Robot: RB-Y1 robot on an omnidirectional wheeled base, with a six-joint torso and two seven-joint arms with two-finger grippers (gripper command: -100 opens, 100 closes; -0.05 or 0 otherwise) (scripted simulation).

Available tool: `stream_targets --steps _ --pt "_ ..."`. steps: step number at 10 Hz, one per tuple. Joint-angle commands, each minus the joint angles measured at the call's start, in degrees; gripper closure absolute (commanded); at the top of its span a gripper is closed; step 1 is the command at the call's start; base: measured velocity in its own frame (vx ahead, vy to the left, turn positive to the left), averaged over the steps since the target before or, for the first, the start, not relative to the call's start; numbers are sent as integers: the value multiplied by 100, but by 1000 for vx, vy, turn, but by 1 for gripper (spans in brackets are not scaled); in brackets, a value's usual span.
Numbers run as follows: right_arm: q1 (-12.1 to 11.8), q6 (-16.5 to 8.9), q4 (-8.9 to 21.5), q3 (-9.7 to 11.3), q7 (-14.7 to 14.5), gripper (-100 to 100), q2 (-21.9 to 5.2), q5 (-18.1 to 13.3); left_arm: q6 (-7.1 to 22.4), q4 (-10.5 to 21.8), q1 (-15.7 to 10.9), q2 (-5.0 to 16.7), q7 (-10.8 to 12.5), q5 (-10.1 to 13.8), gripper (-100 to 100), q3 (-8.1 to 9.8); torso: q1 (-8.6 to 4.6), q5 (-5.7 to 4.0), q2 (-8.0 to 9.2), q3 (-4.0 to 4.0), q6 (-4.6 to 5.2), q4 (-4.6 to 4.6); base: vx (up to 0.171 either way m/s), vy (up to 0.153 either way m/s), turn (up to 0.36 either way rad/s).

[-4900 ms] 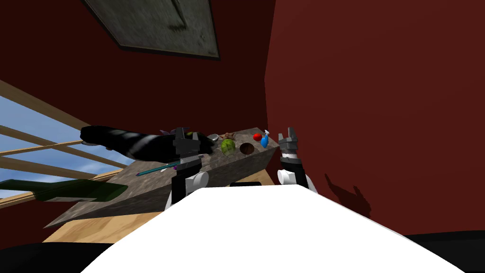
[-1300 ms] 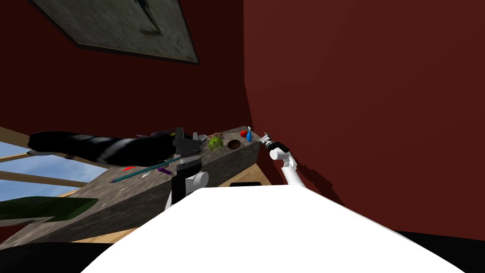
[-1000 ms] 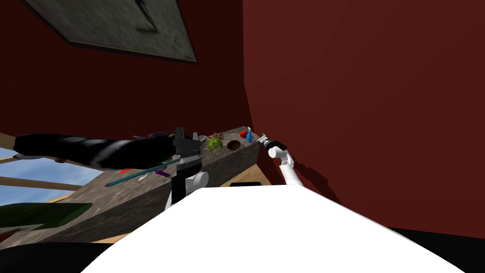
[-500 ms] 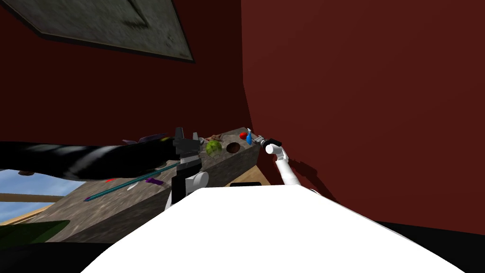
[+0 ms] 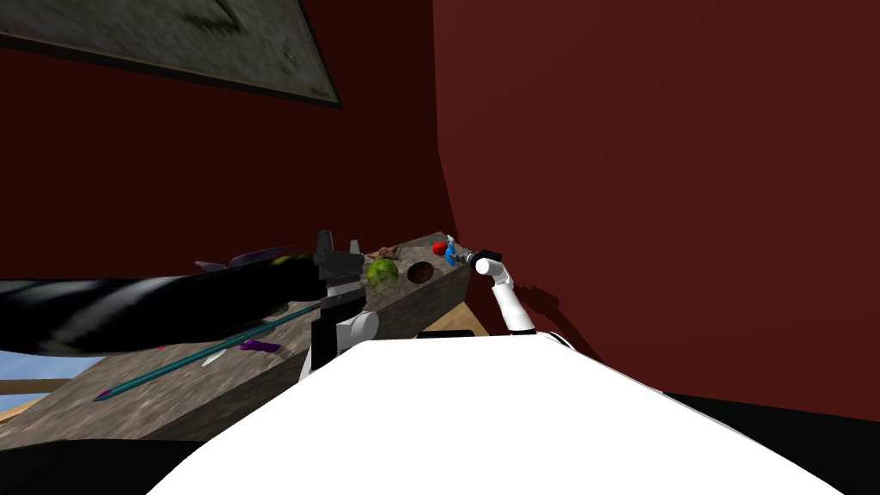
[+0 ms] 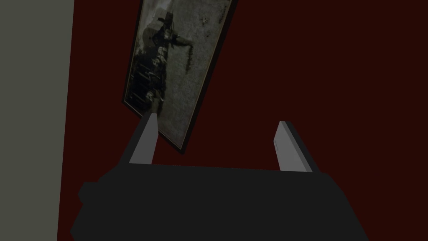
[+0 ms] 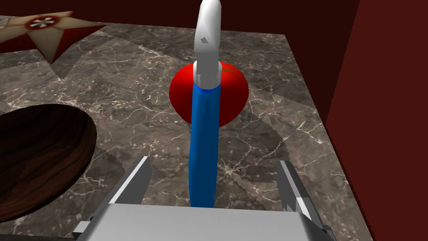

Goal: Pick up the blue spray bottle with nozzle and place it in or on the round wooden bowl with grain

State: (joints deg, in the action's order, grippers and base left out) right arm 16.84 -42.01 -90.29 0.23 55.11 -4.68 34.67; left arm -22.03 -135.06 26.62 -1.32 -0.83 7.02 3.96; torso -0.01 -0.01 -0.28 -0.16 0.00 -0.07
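Where right gripper [image 7: 214, 163] sits: fingers spread astride blue spray bottle [image 7: 204, 138], not touching, by right edge of counter [image 7: 267, 138].
Wooden bowl [image 7: 42, 150]: near bottle.
Left gripper [image 6: 216, 120]: fingers apart.

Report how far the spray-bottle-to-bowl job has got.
Done: the right gripper is at the blue spray bottle, which stands between its open fingers. In hand: the grasp; the fingers are apart from its sides. Left: close, lift, carry to the dark wooden bowl beside it on the marble counter.

Pretty busy dark marble countertop [image 7: 138, 96]
Round red fruit [image 7: 232, 94], tan star-shaped thing [image 7: 46, 31], bumpy green ball [image 5: 381, 274] and long teal rod [image 5: 206, 354] on it.
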Motion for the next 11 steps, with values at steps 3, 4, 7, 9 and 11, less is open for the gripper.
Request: stream_targets --steps 3,4,7,9,11 --pt "110 -105 110 -12 119 0 124 19 0 0 -1 0 0 0 0 0 0 0 10 5 1 1 44 -8 -10" --pt "109 -103 109 -12 117 -100 123 19 0 0 -1 0 0 0 0 0 1 0 22 12 1 4 0 0 0" --pt "111 -104 108 -10 118 100 125 20 0 0 -1 0 0 0 0 0 -2 0 28 15 3 5 0 0 0" --pt "110 -103 108 -12 117 100 123 19 0 0 -1 0 0 0 0 0 1 0 28 16 1 5 0 0 0" --pt "109 -103 109 -12 117 100 123 19 0 0 -1 0 0 0 0 0 1 1 29 16 1 6 0 0 0"
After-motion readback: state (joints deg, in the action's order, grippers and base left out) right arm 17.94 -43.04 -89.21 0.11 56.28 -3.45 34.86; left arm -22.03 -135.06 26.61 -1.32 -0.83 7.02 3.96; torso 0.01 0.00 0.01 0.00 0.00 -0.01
